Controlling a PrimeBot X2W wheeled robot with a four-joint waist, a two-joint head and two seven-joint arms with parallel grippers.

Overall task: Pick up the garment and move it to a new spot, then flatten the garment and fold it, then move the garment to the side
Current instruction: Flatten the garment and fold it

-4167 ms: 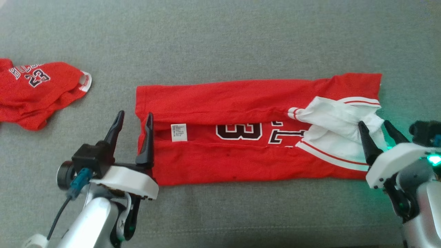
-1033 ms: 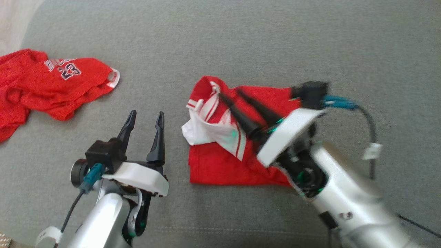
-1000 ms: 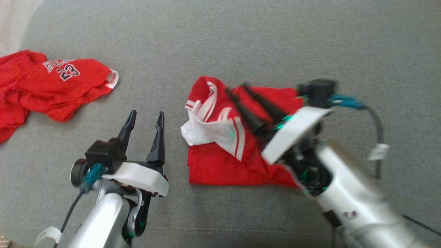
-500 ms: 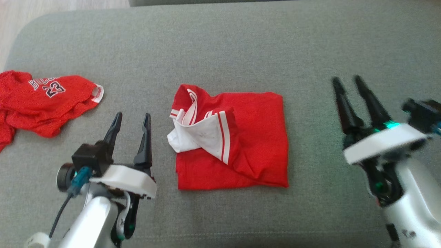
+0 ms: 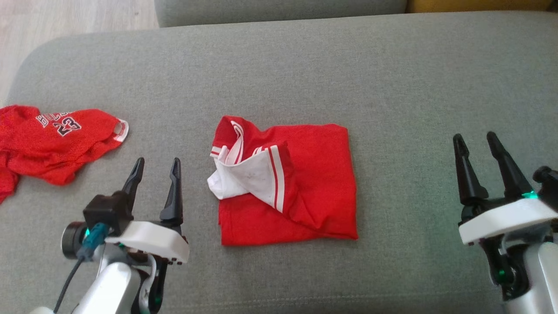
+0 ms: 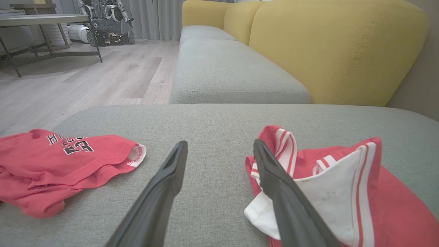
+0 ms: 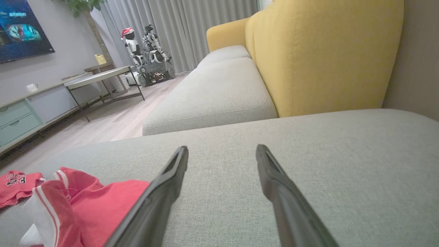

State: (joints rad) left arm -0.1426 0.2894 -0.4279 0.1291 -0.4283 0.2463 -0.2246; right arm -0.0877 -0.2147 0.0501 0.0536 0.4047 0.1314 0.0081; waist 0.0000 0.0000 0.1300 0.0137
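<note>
The left gripper [image 5: 157, 162] sits low on the left, its two dark fingers [image 5: 174, 192] spread apart, pointing forward and holding nothing. The right gripper [image 5: 474, 137], low on the right, is equally wide and empty. Its pale forearm [image 5: 534, 279] runs out of view, so the elbow's bend is hard to judge.

A home living room: grey sofa [image 7: 212, 99], yellow backrest [image 7: 325, 51], television [image 7: 20, 27], curtains [image 7: 205, 20], wood floor [image 6: 85, 79].
</note>
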